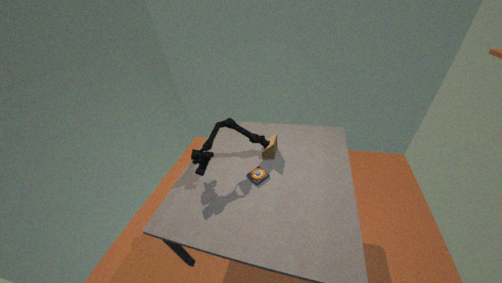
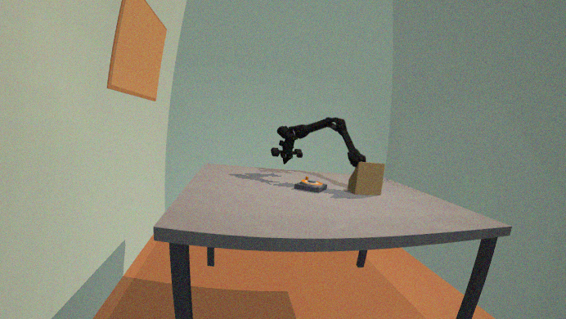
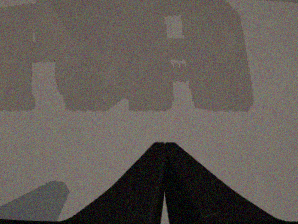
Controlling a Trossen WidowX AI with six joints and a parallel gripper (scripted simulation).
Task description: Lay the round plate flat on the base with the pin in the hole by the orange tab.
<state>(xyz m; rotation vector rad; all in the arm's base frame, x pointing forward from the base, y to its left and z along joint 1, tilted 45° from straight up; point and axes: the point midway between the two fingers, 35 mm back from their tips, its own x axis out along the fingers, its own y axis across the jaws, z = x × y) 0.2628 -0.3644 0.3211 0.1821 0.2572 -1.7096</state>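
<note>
The round plate [image 1: 258,178] [image 2: 318,183], orange with a pale inner ring and a grey centre, sits on the dark square base [image 1: 257,183] [image 2: 309,188]. In the exterior view its small orange tab [image 2: 307,178] stands up at the plate's far left side, and the plate looks slightly tilted. The pin and the hole are too small to make out. My gripper [image 1: 199,174] [image 2: 285,162] [image 3: 164,152] is shut and empty, its fingertips meeting. It points down above the table, well to the side of the base and touching nothing. The plate is outside the wrist view.
A tan block [image 1: 268,152] [image 2: 370,178] with a sloping side stands on the table [image 1: 308,218] [image 2: 286,213] beside the arm's mount, near the base. Shadows of the arm fall across the table top. An orange panel [image 2: 137,49] hangs on the wall.
</note>
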